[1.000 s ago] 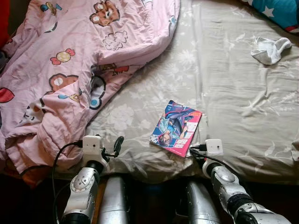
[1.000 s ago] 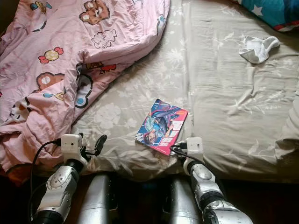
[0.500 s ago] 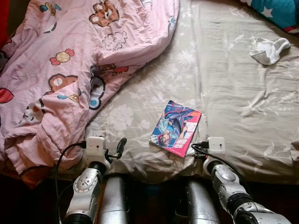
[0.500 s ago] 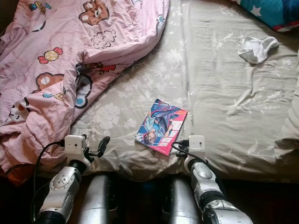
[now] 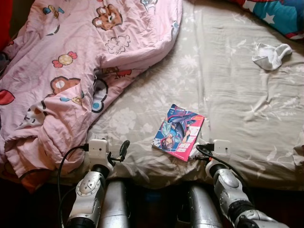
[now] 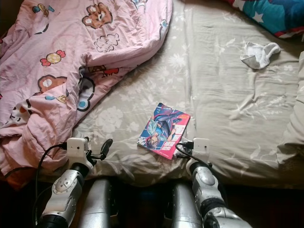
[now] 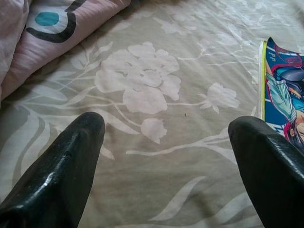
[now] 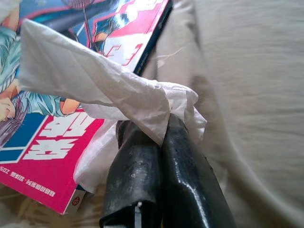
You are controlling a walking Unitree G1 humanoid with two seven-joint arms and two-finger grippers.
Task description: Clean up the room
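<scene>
**Robot pinches tissue beside comic on unmade bed**

The right gripper (image 8: 156,130), at the near edge of the bed (image 5: 228,95), has its two black fingers (image 8: 183,161) pressed together on a crumpled white tissue (image 8: 90,80). The tissue drapes over the near corner of a comic book (image 5: 179,131) with a blue and pink cover, which lies flat on the grey floral sheet near the middle of the bed's near side. In the head views the right gripper sits just beside the comic's right-hand corner, a little above the sheet.

The left gripper (image 7: 166,137) hangs over the sheet to the left of the comic, its fingers (image 7: 71,156) spread wide apart with nothing between them. Through the gap the floral print shows; the comic's yellow-edged page side lies just past one fingertip.

A pink blanket (image 5: 71,71) printed with bears and sweets is heaped across the left half of the bed, its folded edge near the left gripper. A white sock (image 5: 270,54) lies crumpled on the sheet at the far right, well apart from both grippers. A blue cover with stars (image 5: 280,14) shows at the far right corner.
</scene>
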